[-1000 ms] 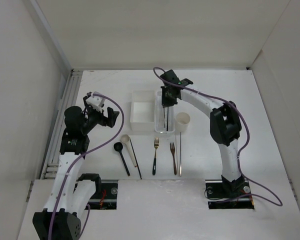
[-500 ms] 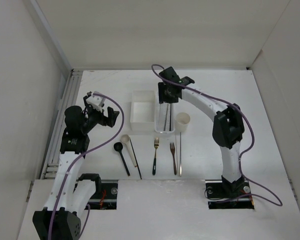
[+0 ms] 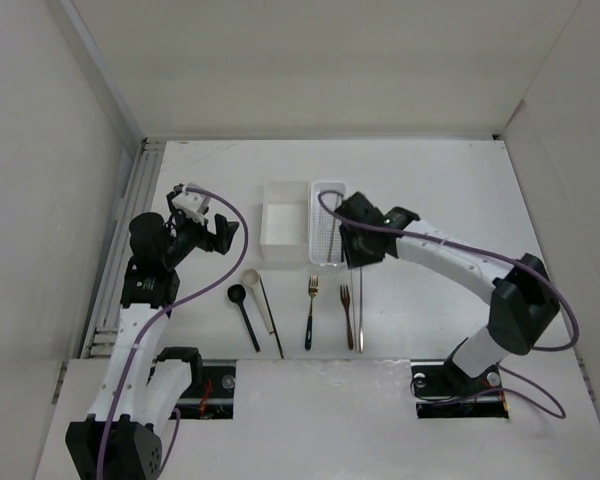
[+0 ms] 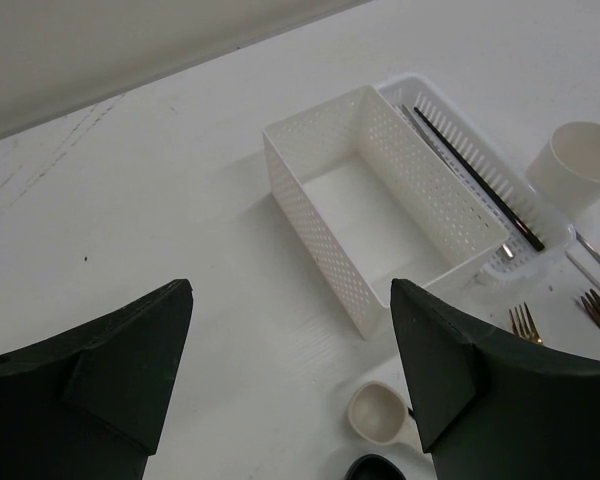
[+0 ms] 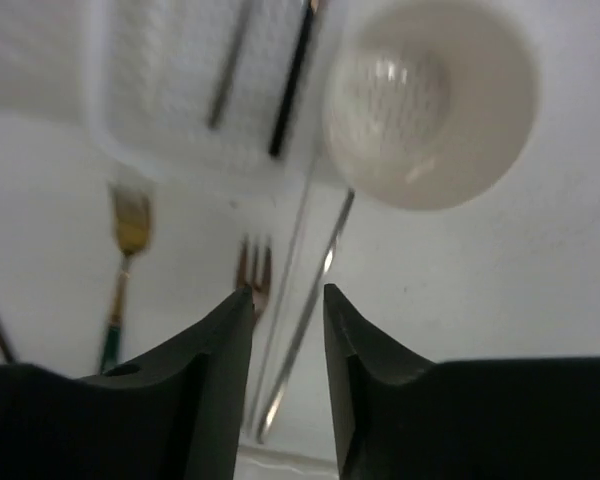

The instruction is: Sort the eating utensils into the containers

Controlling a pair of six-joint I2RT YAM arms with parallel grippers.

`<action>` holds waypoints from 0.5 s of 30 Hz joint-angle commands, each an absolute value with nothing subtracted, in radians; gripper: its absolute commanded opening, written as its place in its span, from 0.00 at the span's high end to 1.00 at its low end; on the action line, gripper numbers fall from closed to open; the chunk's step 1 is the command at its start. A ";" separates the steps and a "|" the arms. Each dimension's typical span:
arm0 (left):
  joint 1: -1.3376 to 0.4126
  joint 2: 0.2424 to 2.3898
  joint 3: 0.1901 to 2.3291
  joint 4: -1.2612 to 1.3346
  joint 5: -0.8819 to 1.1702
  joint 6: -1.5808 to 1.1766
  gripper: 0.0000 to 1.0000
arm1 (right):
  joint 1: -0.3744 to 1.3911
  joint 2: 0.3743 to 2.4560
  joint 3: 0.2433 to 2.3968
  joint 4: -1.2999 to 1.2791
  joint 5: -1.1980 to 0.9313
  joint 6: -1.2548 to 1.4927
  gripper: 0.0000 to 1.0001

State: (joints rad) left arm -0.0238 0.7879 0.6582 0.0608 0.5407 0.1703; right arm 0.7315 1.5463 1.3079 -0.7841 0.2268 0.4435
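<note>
**A:** What is hidden or hard to read?

**B:** The round cup (image 4: 585, 165). In the overhead view the right arm (image 3: 450, 262) stretches across the middle of the frame. Its right gripper (image 3: 358, 252) covers the cup and the lower right corner of the perforated basket (image 3: 325, 190). The left wrist view cuts the cup off at its right edge, and the right wrist view shows it blurred at upper right. That whole view is soft. The bowl of the black spoon (image 3: 245, 315) is clipped by the bottom edge of the left wrist view.

**A:** How do the pincers stand?

**B:** The left gripper (image 3: 205, 228), at left centre overhead, is spread wide and grasps nothing. The right gripper's fingers (image 5: 220, 380) are a narrow gap apart, with nothing pinched between them.

**A:** Where is the cutlery?

**B:** A black chopstick (image 4: 477, 177) and a metal chopstick (image 5: 230, 65) lie lengthwise in the basket. The rest lies in a row on the table (image 3: 430, 180), below the containers. From left there is the black spoon, then a beige spoon (image 3: 255, 290) and a second black chopstick (image 3: 272, 320). After those come a gold fork (image 3: 310, 312) with a dark handle, a small brown fork (image 3: 346, 315) and a pair of metal chopsticks (image 3: 359, 310).

**A:** Shapes and surfaces?

**B:** The rectangular box (image 4: 325, 240) and the narrow basket touching its right side are white. Their walls are pierced by a fine grid of holes. The cup is smooth, cream and round. The gripper fingers are matt black wedges. The table is matt white.
</note>
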 commanded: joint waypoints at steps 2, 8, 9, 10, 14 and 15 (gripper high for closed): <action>-0.020 0.761 0.641 0.114 0.566 0.158 0.22 | 0.759 1.562 1.155 -0.792 0.160 0.512 0.58; -0.020 0.741 0.632 0.114 0.566 0.158 0.22 | 0.759 1.598 1.086 -0.758 0.147 0.537 0.66; -0.020 0.741 0.632 0.101 0.566 0.158 0.22 | 0.759 1.598 1.072 -0.732 0.134 0.537 0.66; -0.020 0.741 0.632 0.092 0.566 0.158 0.22 | 0.759 1.598 1.040 -0.721 0.123 0.548 0.66; -0.020 0.730 0.632 0.081 0.566 0.158 0.22 | 0.759 1.598 0.977 -0.675 0.101 0.560 0.66; -0.020 0.730 0.632 0.072 0.566 0.158 0.21 | 0.759 1.598 0.977 -0.666 0.101 0.560 0.66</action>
State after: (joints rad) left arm -0.0238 0.7506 0.6338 0.0612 0.5461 0.1665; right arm 0.7589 1.6176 0.9913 -0.7284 0.1242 0.5323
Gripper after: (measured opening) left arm 0.786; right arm 0.342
